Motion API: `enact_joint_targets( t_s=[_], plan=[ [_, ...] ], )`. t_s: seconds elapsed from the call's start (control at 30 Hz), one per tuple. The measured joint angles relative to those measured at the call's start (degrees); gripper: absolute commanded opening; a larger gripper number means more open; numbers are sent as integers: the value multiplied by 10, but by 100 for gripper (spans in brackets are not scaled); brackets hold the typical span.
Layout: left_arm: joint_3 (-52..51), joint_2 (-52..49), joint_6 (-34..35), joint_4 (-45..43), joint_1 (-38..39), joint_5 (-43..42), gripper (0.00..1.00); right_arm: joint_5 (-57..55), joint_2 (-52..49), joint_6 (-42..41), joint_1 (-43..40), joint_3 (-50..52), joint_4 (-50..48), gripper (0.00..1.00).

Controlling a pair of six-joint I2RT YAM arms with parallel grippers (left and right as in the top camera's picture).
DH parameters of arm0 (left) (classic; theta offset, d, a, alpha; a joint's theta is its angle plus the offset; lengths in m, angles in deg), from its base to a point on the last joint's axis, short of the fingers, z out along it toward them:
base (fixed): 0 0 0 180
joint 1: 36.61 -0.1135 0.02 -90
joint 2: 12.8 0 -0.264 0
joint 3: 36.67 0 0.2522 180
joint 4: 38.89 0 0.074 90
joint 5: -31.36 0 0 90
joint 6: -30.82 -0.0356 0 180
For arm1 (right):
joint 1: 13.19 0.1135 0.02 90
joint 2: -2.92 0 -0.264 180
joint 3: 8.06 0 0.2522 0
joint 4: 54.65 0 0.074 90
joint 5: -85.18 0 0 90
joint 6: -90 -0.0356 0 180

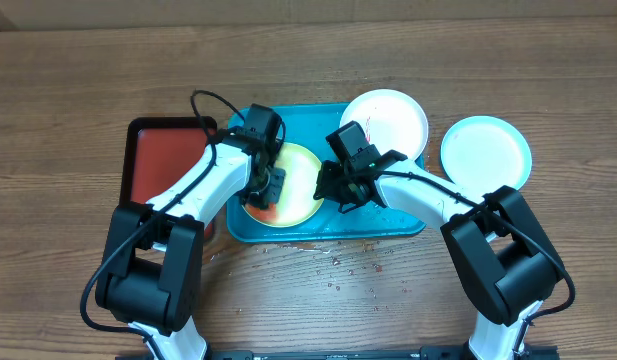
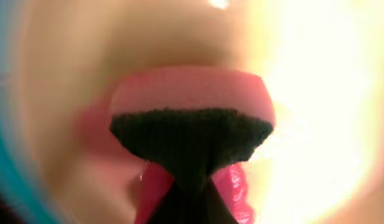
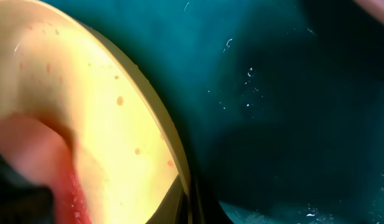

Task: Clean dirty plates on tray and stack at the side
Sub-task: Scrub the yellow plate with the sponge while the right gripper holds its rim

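blue tray (image 1: 310, 125) in the middle of the table (image 1: 68, 120), long side running left to right, rim up. inside it, on the left half, the yellow-green plate (image 1: 300, 165), lying flat and face up, round, so no long side. red-orange smears and small spots on that plate. little wet drops on the bare tray floor beside it, seen from the right wrist.

white plate (image 1: 393, 115) at the tray's far right corner, sitting partly over the rim, face up, with a red smear on its left part. pale blue plate (image 1: 486, 152) flat on the table, just right of the white plate, outside the tray.

left gripper (image 1: 266, 188) down on the yellow-green plate, pinched tight on a pink sponge (image 2: 192, 93) with a dark rough side. right gripper (image 1: 340, 192) low at the right edge of the same plate; closed, with the fingers mostly out of sight in its own view.

red tray (image 1: 163, 165) with a black rim just left of the blue tray. small red specks (image 1: 338, 265) on the table in front of the blue tray.
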Motion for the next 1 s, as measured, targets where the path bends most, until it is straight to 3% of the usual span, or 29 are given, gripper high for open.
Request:
enact_joint_targets(
  t_s=[0.13, 0.23, 0.33, 0.53, 0.77, 0.9, 1.0],
  plan=[
    [-1, 0, -46, -22, 0, -94, 4, 0, 0, 1, 0, 0, 0, 4],
    [-2, 0, -54, -81, 0, -111, 4, -2, 0, -1, 0, 0, 0, 4],
    [-3, 0, -38, -141, 0, -87, 4, -2, 0, -1, 0, 0, -1, 4],
    [-3, 0, 19, -209, 0, 44, 4, -2, 0, -1, 0, 0, -1, 4],
    [-3, 0, 72, -134, 0, 136, 4, -2, 0, 6, 0, 0, -2, 4],
    [-3, 0, 79, -68, 0, 114, 4, -3, 0, 8, 0, 0, -2, 4],
    [-3, 0, 52, -21, 0, 54, 4, -3, 0, 9, 0, 0, -2, 4]
  ],
)
